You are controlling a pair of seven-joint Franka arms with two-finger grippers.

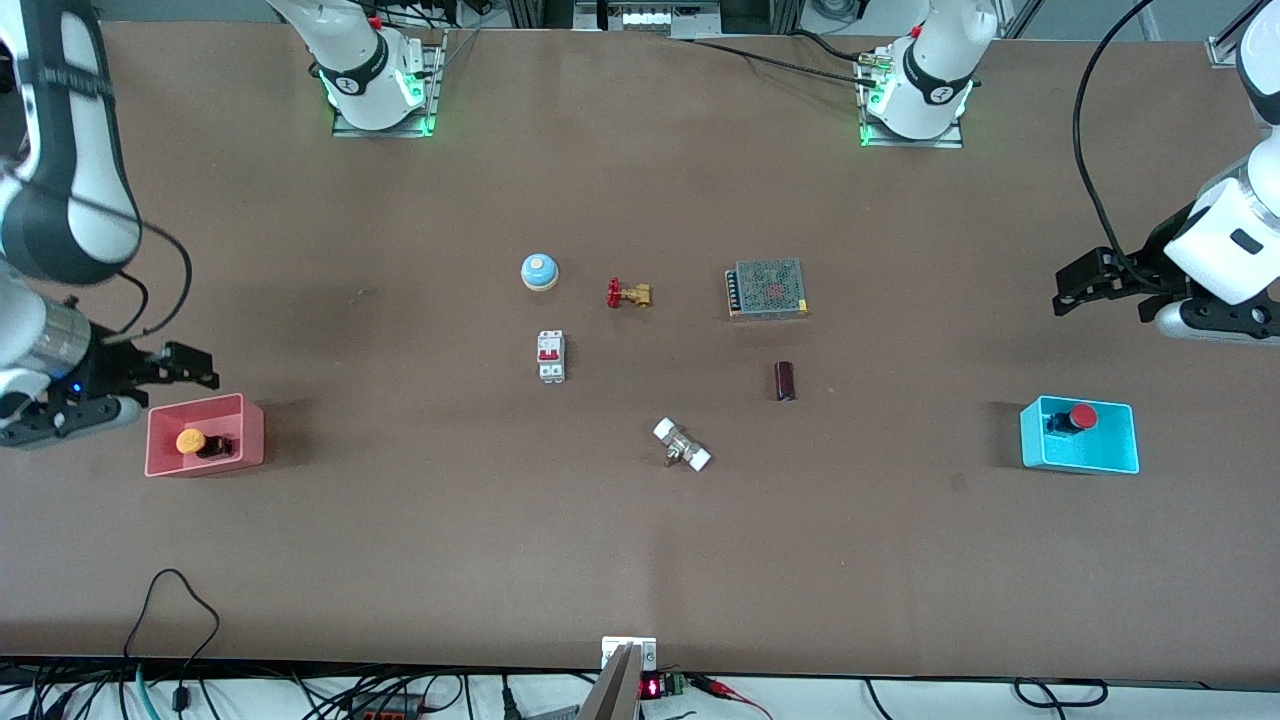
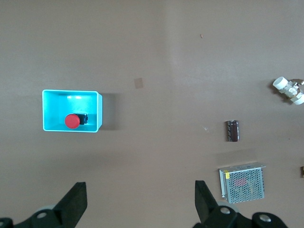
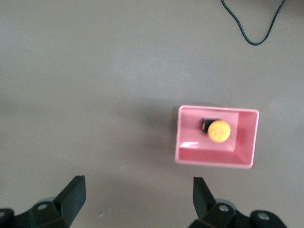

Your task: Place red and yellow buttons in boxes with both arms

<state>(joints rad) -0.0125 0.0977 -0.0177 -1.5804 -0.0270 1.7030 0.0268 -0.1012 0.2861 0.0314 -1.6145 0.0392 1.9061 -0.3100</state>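
— Buttons first: the yellow button [image 1: 191, 441] lies in the pink box [image 1: 250, 435] toward the right arm's end of the surface [image 1: 400, 550], and the red button [image 1: 1082, 416] sits in the cyan box [image 1: 1125, 440] toward the left arm's end.

— Easy things to handle, you reckon?

— I'd say so. Small, hard plastic, light. The round caps look smooth, so a pinch there could slip; I'd take each one across its dark base, where the sides look squarer. Both look tipped over, which would make that awkward.

— And the claws?

— The right claw [image 1: 190, 366] hangs just beside the pink box, above the surface at its edge, fingers spread wide, holding nothing. Its wrist view shows the two fingers [image 3: 73, 194] well apart, with bare surface between them.

— The other?

— The left claw [image 1: 1080, 285] hovers well above the surface, off the cyan box toward the robots' bases, also wide open and empty.
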